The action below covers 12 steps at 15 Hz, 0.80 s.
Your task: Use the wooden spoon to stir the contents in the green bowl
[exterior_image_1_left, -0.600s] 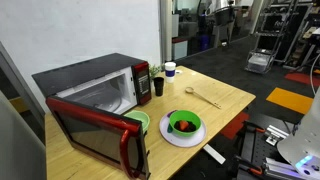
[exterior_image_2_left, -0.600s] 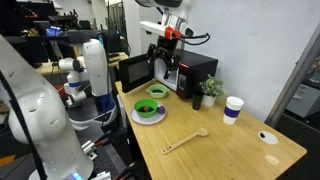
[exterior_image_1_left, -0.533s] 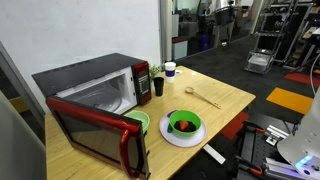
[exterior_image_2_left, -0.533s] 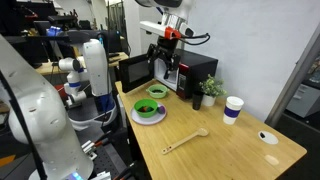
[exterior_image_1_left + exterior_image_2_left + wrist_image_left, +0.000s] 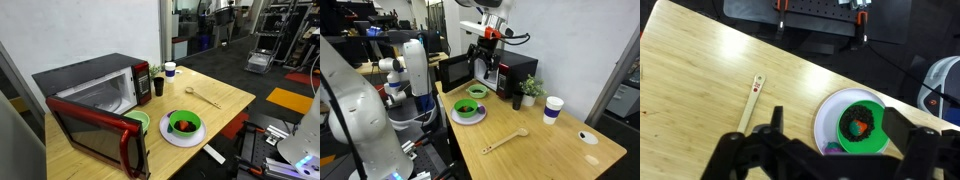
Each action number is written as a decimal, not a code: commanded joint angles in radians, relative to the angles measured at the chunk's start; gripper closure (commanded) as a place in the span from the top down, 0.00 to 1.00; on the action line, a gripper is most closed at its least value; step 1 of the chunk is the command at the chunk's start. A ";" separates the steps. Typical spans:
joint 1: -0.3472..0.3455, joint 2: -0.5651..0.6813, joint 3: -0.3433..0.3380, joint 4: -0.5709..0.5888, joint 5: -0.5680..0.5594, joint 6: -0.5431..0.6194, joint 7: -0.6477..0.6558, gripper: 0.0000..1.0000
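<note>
The glossy green bowl (image 5: pixel 872 138) sits on a white plate (image 5: pixel 828 112) and holds the contents (image 5: pixel 858 123), dark pieces with a red one. It shows in both exterior views (image 5: pixel 184 124) (image 5: pixel 470 107). The wooden spoon (image 5: pixel 748 100) lies flat on the table beside the plate, apart from it, and is seen in both exterior views (image 5: pixel 205 98) (image 5: pixel 505 140). My gripper (image 5: pixel 838 122) is open and empty, hanging well above the bowl (image 5: pixel 485 68). It shows at the top of the exterior view facing the microwave's open door.
A red-and-black microwave (image 5: pixel 95 90) stands with its door (image 5: pixel 95 135) open next to the plate, with a paler green bowl (image 5: pixel 139 121) beside it. A black cup (image 5: pixel 158 86), a white cup (image 5: pixel 553 108) and a small plant (image 5: pixel 530 90) stand at the back.
</note>
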 commanded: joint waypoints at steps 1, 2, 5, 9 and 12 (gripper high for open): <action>-0.026 0.002 0.023 0.002 0.005 -0.002 -0.005 1.00; -0.026 0.002 0.023 0.002 0.005 -0.002 -0.005 1.00; -0.043 0.067 -0.003 0.028 0.035 0.101 -0.004 1.00; -0.078 0.204 -0.040 0.092 0.105 0.240 -0.050 1.00; -0.118 0.348 -0.052 0.172 0.189 0.296 -0.062 1.00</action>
